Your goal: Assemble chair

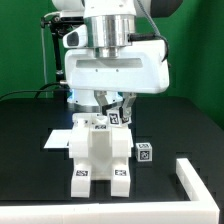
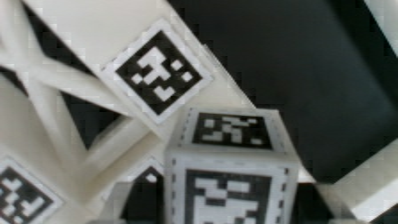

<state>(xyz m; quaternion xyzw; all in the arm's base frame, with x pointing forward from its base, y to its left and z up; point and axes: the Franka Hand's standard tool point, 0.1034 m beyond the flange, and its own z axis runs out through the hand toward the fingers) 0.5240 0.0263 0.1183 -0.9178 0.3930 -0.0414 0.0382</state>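
Inspection: the small white plastic chair of chunky bars and X-braced panel (image 1: 100,152) stands mid-way across the black tabletop (image 1: 30,180), directly beneath the white two-finger gripper (image 1: 109,109). I cannot tell whether the fingers are spread or clamped on its top. I judge it light, rigid and slick. Best taken by a chunky bar (image 2: 228,165), not the thin bracing.
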